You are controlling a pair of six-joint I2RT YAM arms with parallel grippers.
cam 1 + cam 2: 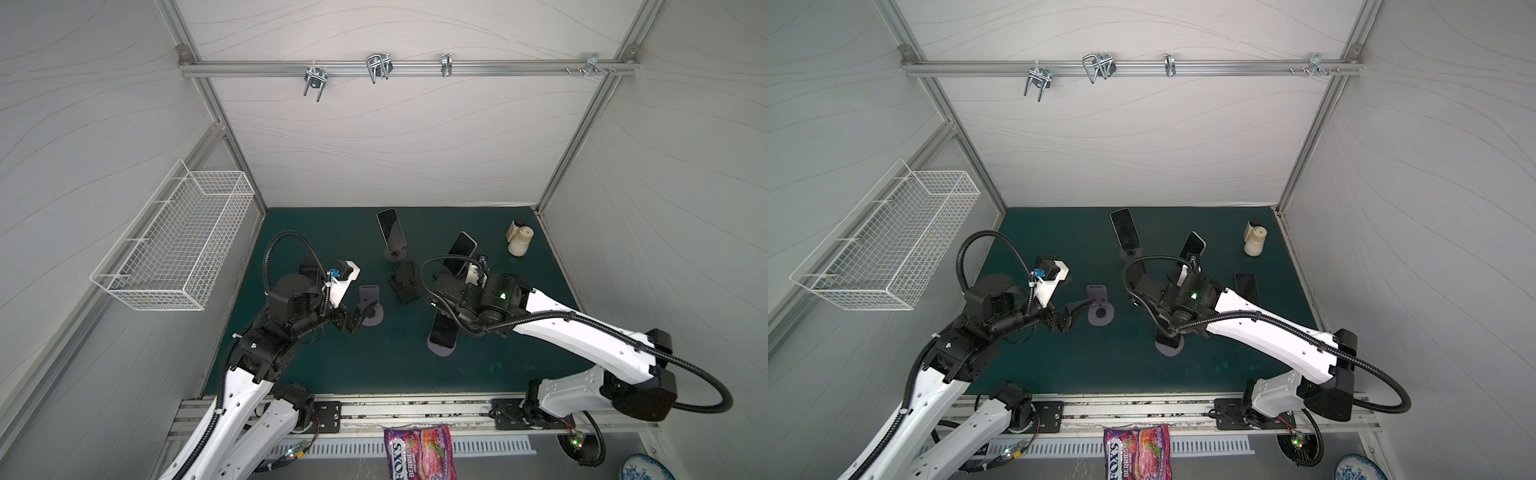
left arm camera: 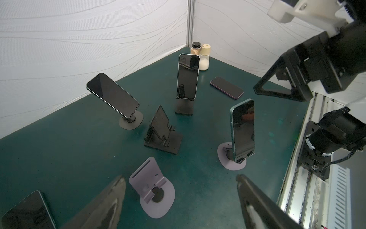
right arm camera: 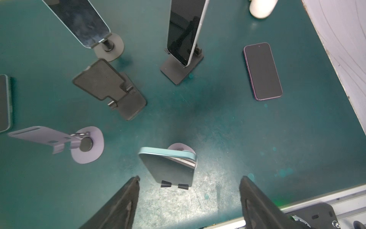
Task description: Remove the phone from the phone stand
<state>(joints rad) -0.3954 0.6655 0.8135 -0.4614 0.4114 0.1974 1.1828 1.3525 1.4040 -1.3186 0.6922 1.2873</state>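
Right gripper poised over the teal-edged, glass-fronted phone, jaws apart, nothing held.
Phone location: seated near upright on a lilac round-base metal stand, on the robot side of the empty black folding plastic stand, lower edge behind two black lip tabs. Handling (judged): a stiff, moderately heavy slab with slick glass faces and a crackable screen; clamp across the two long side edges above mid-height, then lift along the backrest to clear the tabs. The light stand may tip or follow. Left gripper, jaws apart and empty, hangs by an empty lilac stand left of the black folding stand. Beyond the black folding stand, a silver-edged phone sits on a black pedestal stand.
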